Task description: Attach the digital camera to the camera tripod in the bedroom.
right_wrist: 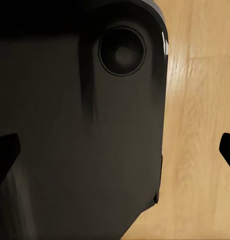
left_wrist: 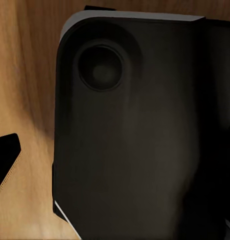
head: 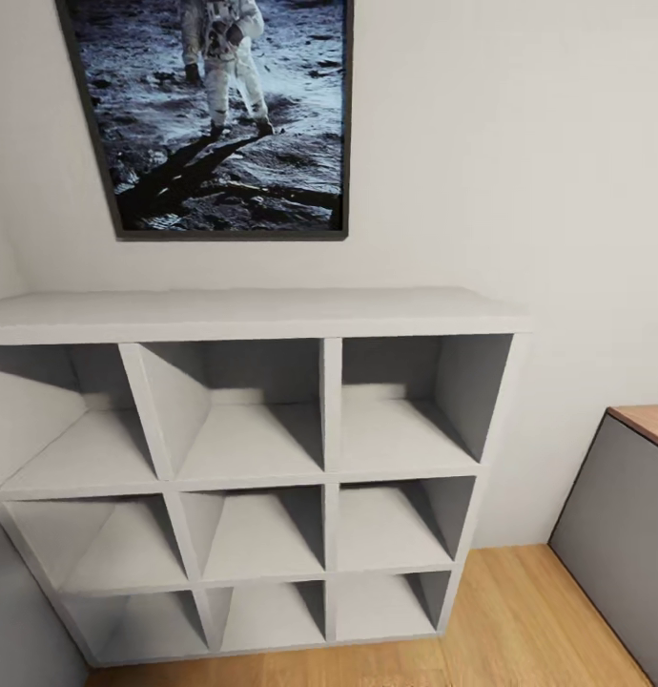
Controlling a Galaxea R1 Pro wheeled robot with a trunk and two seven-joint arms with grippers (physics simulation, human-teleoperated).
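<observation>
White cube shelves [head: 243, 420] under a framed moon picture [head: 219, 110] fill what we see ahead, so we cannot tell which way the camera or tripod lies or which arm is nearer, but our grippers are open.

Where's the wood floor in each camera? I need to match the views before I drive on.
Head view: floor along the bottom, right of and below the white shelf.
Left wrist view: floor fills the strip beside the dark housing.
Right wrist view: floor runs alongside the housing.
Shared landmark: the light wood grain; both wrist views also share the housing with its round recess.
</observation>
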